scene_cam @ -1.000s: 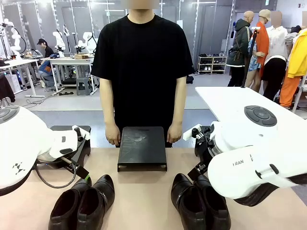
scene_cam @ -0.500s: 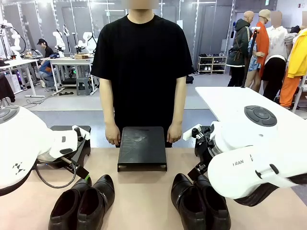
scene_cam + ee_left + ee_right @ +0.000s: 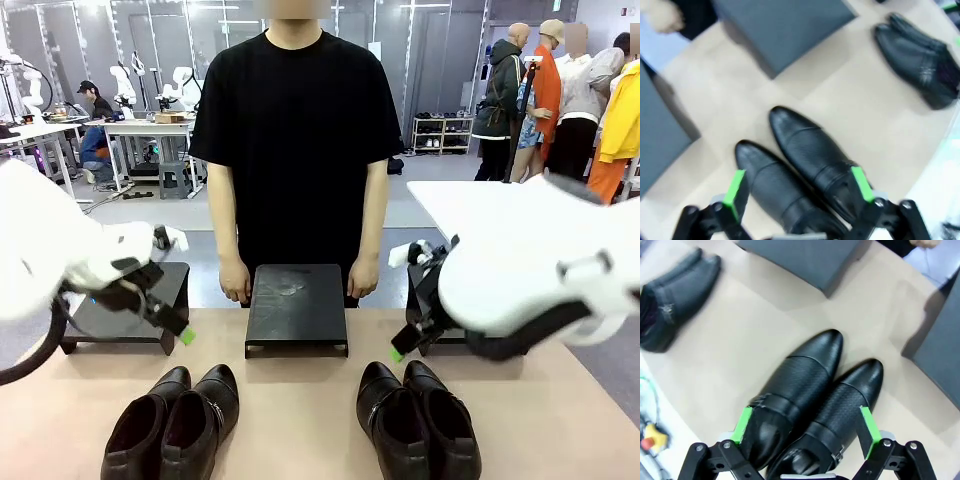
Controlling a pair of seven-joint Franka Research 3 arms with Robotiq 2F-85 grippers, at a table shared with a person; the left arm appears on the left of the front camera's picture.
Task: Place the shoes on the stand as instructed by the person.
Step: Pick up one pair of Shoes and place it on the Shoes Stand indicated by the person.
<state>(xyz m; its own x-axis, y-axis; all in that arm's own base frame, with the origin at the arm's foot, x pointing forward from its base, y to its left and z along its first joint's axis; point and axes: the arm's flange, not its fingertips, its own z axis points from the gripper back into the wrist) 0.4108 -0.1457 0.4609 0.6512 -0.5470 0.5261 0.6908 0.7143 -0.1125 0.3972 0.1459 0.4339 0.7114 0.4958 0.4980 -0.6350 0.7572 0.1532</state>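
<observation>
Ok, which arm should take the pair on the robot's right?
Right: the open right gripper hangs over the right pair, lined up across both shoes. The left gripper hangs over the left pair.

No lettering, label, brand mark, number or sign can be read in any of the views

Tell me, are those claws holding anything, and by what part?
Nothing is held. The left gripper and the right gripper both stand open, clear of the shoes.
</observation>
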